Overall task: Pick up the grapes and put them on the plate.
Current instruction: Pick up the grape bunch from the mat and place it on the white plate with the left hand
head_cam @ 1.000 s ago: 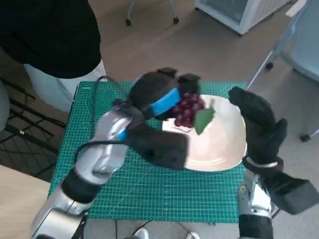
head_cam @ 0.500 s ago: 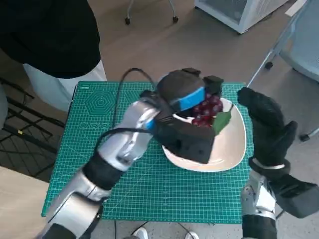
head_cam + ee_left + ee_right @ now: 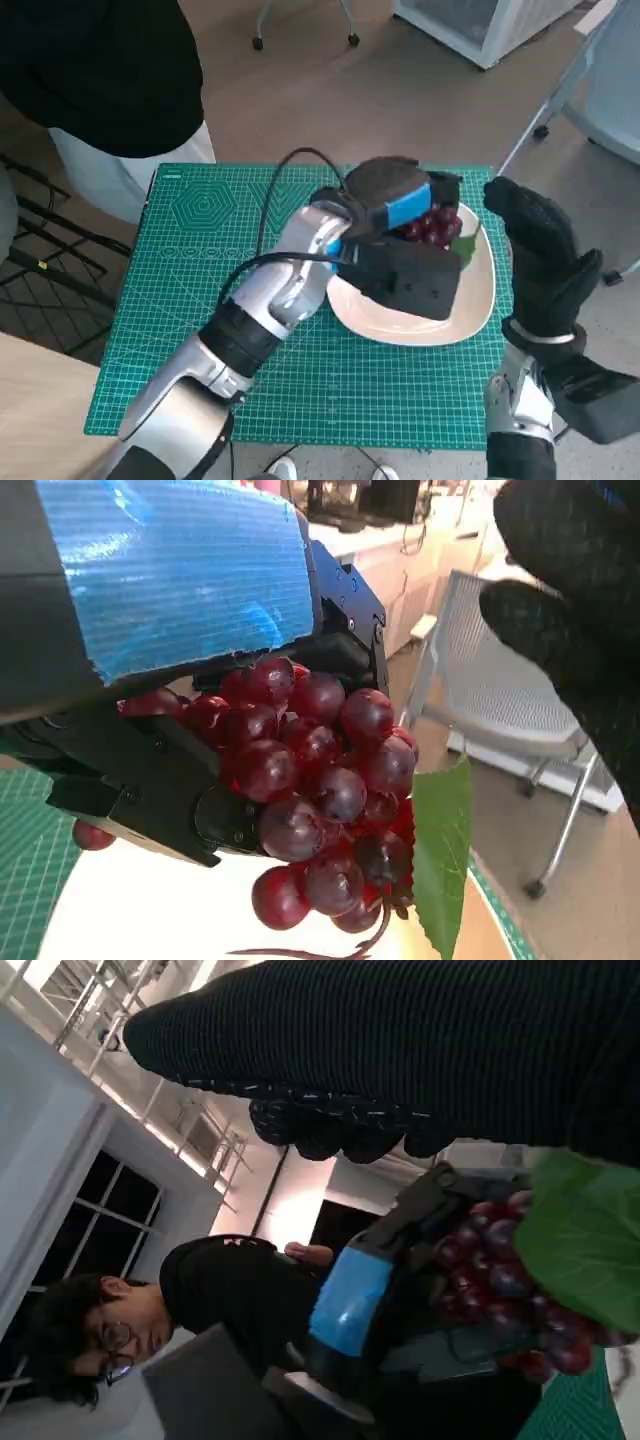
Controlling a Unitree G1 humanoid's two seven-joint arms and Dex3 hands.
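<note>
My left hand (image 3: 398, 195) holds a bunch of dark red grapes (image 3: 432, 227) with a green leaf (image 3: 462, 246) over the far right part of the white plate (image 3: 462, 305). In the left wrist view the grapes (image 3: 320, 800) hang from the black fingers (image 3: 150, 800) just above the plate's pale surface (image 3: 140, 920), the leaf (image 3: 441, 850) hanging down. The right wrist view shows the same grapes (image 3: 500, 1260) and the blue-taped left hand (image 3: 350, 1300). My gloved right hand (image 3: 540, 255) stands upright at the plate's right edge, fingers apart, holding nothing.
The green cutting mat (image 3: 200, 250) covers the table. A person in black (image 3: 100, 70) stands at the far left corner and shows in the right wrist view (image 3: 200, 1300). Chair legs (image 3: 560, 110) and a white cabinet (image 3: 480, 25) are on the floor beyond.
My left arm has carried the grapes to the right, from the plate's left side to over its far right part. The right hand shifted slightly right.
</note>
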